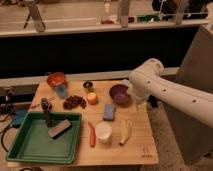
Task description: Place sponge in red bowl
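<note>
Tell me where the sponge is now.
In the camera view the sponge lies near the middle of the table, between the maroon bowl behind it and the white cup in front; the gripper hangs further right, beside that bowl.

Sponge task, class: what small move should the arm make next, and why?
Probably bring the gripper down toward the sponge. The gripper hangs beside the maroon bowl, apart from the sponge, which lies untouched on the table in front of that bowl. The red bowl stands across the table.

A green tray (30, 145) holds a grey block (59, 128), with a white cup (103, 132), carrot (92, 135) and banana (125, 132) alongside.
</note>
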`<action>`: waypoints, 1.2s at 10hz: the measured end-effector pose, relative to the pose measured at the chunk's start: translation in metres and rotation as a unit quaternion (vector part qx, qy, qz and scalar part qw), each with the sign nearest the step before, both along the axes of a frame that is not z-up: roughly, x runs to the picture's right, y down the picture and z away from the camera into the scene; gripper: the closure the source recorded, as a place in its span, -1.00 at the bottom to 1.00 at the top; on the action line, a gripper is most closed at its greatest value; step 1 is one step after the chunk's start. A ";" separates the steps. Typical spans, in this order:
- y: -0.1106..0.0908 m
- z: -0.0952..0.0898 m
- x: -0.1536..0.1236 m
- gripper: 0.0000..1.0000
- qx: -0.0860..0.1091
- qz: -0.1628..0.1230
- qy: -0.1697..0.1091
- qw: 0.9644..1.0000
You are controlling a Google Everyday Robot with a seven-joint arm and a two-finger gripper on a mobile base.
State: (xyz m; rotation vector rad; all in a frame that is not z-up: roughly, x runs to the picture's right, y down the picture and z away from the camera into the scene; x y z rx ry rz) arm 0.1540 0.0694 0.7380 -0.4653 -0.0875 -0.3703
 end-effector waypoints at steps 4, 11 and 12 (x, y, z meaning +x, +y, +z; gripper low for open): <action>-0.005 0.008 -0.014 -0.60 0.005 -0.018 -0.023 1.000; -0.008 0.027 -0.054 -0.60 0.009 -0.063 -0.061 0.996; -0.007 0.032 -0.062 -0.60 0.008 -0.068 -0.068 0.995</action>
